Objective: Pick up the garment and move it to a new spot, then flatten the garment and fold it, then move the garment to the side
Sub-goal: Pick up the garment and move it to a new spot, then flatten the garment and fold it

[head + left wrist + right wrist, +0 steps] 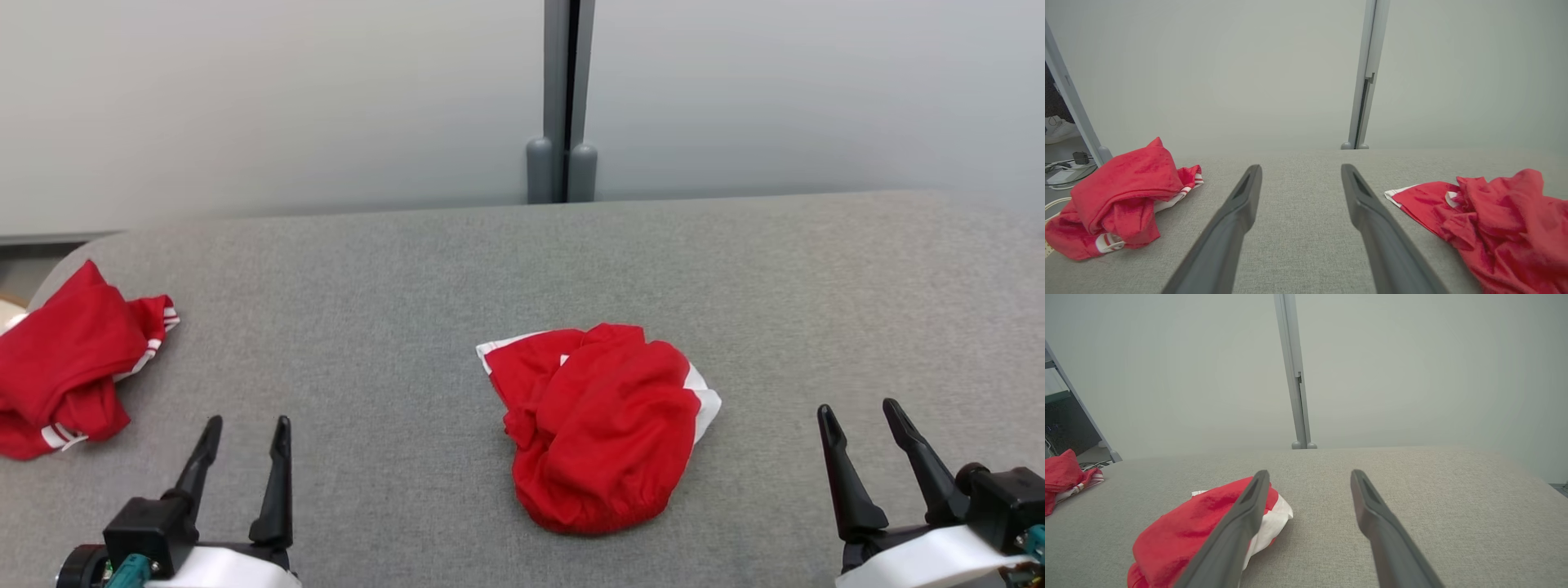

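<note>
Grey woven cloth covered the wide table top (392, 261), and on it, near the middle, lay a red crumpled garment with white edges (600, 429). It sat in a soft heap, with a bit of white showing at its far left corner and along its right side. The left gripper (249, 422) was low on the robot's left side, by the near edge of the table. Its two long dark fingers stood wide apart with nothing between them. The right gripper (857, 408) was low on the robot's right side, and its two dark fingers were spread wide too, holding nothing. The garment lay between the two grippers, a little nearer the right one, and neither gripper touched it. In the right wrist view, the heap showed just behind that gripper's left finger. A second red bundle of cloth with white stripes (69, 367) lay well apart, at the table's left edge. Behind the table rose a thin grey upright post (562, 98) against a plain pale wall (245, 98).
</note>
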Motion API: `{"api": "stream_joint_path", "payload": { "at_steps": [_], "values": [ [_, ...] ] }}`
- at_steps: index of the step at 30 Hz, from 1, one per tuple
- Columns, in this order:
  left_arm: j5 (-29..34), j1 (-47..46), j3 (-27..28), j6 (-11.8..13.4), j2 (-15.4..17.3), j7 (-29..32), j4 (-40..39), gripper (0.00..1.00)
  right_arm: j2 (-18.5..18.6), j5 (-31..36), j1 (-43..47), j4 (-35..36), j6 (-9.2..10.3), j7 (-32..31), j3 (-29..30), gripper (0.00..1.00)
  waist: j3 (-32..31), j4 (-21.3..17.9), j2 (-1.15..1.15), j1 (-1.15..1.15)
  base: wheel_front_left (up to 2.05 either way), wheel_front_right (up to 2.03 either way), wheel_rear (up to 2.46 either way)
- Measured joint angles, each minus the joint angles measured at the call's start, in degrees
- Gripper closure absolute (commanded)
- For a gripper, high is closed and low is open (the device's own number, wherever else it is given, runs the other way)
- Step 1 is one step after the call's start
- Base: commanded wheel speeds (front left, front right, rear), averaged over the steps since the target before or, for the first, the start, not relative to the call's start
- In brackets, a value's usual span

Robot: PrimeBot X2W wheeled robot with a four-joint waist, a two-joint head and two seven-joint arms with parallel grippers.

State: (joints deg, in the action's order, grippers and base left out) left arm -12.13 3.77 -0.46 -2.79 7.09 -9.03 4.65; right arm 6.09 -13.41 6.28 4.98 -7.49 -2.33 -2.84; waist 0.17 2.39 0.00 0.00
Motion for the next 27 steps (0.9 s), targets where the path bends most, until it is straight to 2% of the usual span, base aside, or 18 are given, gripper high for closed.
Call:
{"api": "stream_joint_path", "payload": {
  "at_steps": [7,27],
  "values": [
    [-0.1,1.8,-0.5,0.0,0.6,1.5,-0.3,0.0,-0.2,-0.2,2.0,-0.3,0.0,0.3,0.1,0.0,-2.2,-1.0,0.0,0.0,0.0,0.0,0.0],
    [-1.0,1.4,-1.3,0.3,1.2,1.4,0.9,0.0,-0.3,-0.1,2.0,0.8,0.0,0.3,0.6,0.0,-1.8,-0.8,0.0,0.0,0.0,0.0,0.0]
  ]
}}
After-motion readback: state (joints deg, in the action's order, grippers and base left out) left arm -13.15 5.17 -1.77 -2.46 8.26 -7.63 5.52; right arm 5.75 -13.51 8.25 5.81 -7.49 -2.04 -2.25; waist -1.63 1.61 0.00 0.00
